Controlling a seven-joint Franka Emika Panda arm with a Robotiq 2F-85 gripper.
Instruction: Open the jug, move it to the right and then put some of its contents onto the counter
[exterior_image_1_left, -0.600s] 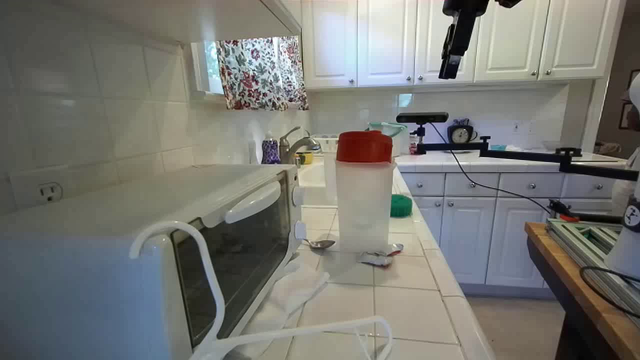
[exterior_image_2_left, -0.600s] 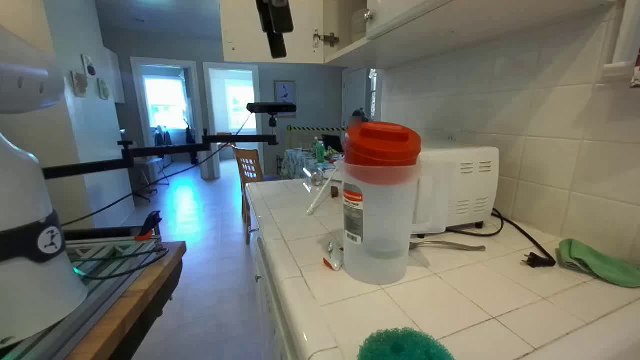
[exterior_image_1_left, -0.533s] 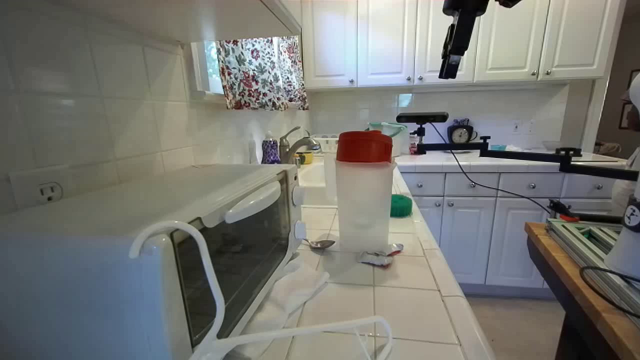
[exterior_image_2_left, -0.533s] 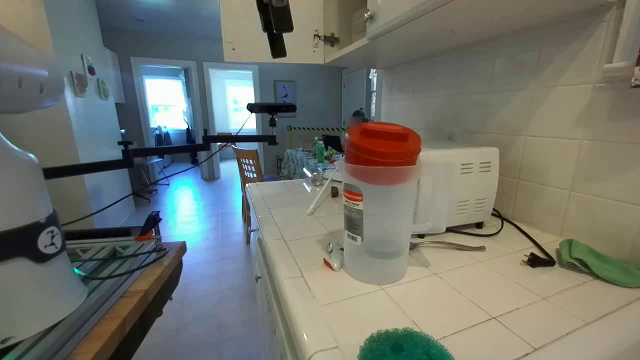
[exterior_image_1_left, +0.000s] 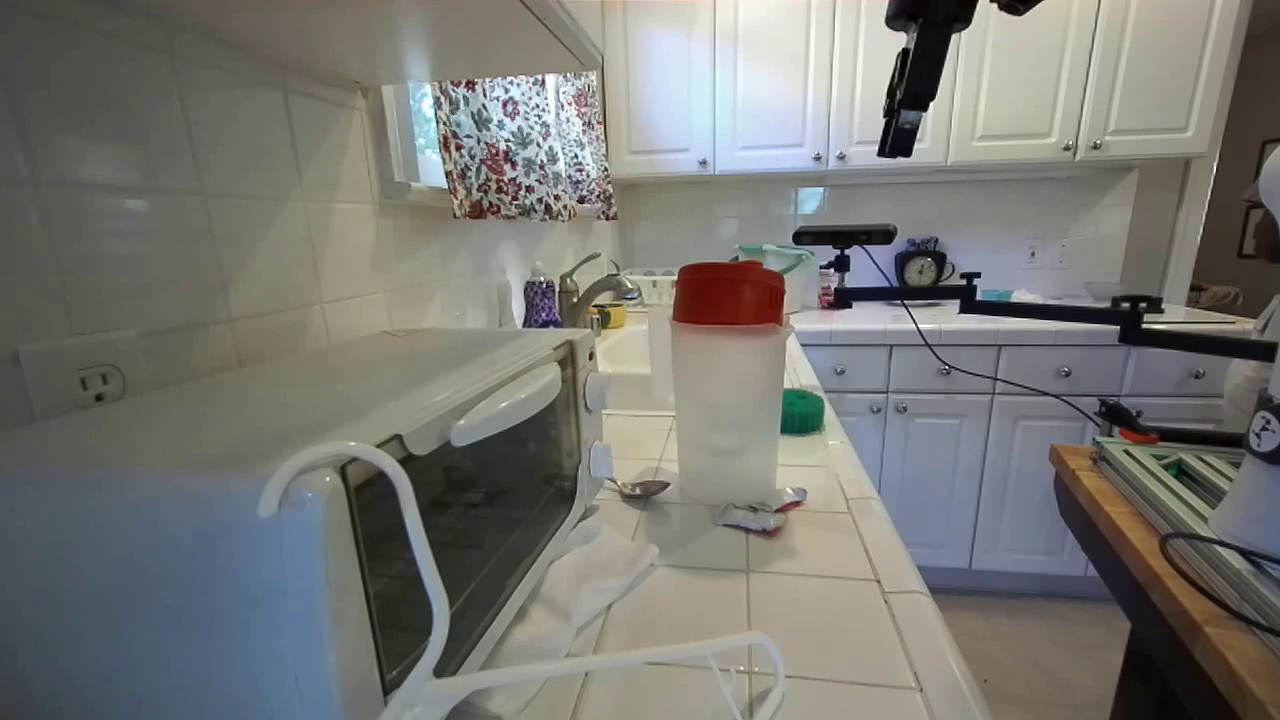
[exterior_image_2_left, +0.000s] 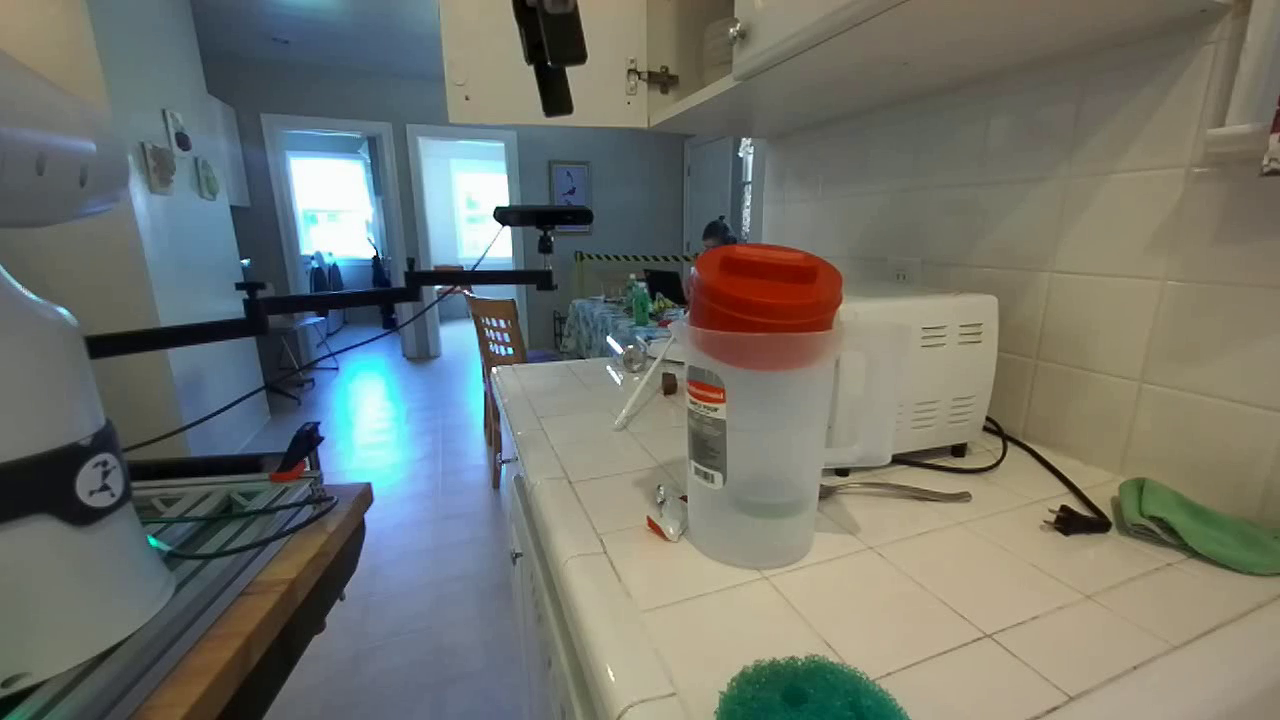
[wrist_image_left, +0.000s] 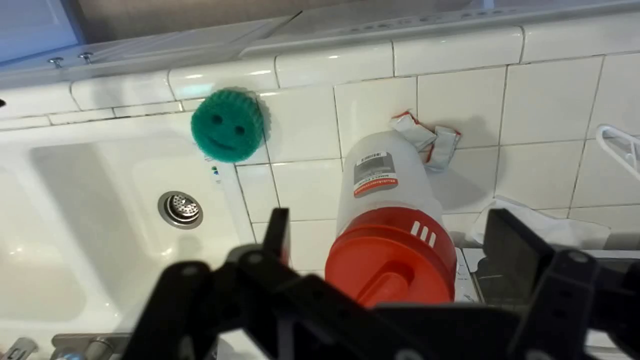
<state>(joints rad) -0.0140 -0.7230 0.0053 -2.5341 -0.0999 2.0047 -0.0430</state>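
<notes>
1. In an exterior view: surface (exterior_image_1_left: 680, 620) of white square tiles, grout lines clear, running along a tiled wall (exterior_image_1_left: 265, 250) past the sink (exterior_image_1_left: 622, 350). Floral curtain (exterior_image_1_left: 525, 150) on that wall; white cabinets (exterior_image_1_left: 770, 90) and small dark clock (exterior_image_1_left: 918, 268) farther back. Wood bench (exterior_image_1_left: 1145, 540) across a strip of floor (exterior_image_1_left: 1030, 640), robot's base (exterior_image_1_left: 1250, 505) on it.

2. Same view: jug (exterior_image_1_left: 728, 410) upright on the surface, red lid (exterior_image_1_left: 730, 293) seated on top, white oven (exterior_image_1_left: 490, 500) near. Wrappers (exterior_image_1_left: 748, 518) just beside the jug's foot. Spoon (exterior_image_1_left: 640, 488) near it too, bowl end showing.

3. In an exterior view: room runs deep. Bright doorways (exterior_image_2_left: 435, 220), wooden chair (exterior_image_2_left: 497, 330), covered table (exterior_image_2_left: 610, 325). Cupboard door (exterior_image_2_left: 485, 70) swung out overhead.

4. Shown in this view alone: plug (exterior_image_2_left: 1080, 519) lying on the tiles, green cloth (exterior_image_2_left: 1190, 525) near the wall, vented end of the oven. Spoon gives its handle here, bowl behind the jug. Jug's label (exterior_image_2_left: 707, 430) faces this way. Something pale shows dimly low inside the jug, kind unclear.

5. In the wrist view, looking down: drain (wrist_image_left: 181, 209) in the sink, shown here alone. Scrubber (wrist_image_left: 227, 126) at the sink's corner, green, smiling face on it; a plain green lump in both exterior views.

6. Pincer (wrist_image_left: 394, 230) in the wrist view: jaws spread wide, lid showing in line with the gap between them. Both exterior views put the pincer high, at the upper edge, well above the lid and off toward the bench. Jug stands lower, on the surface, apart from the jaws.
</notes>
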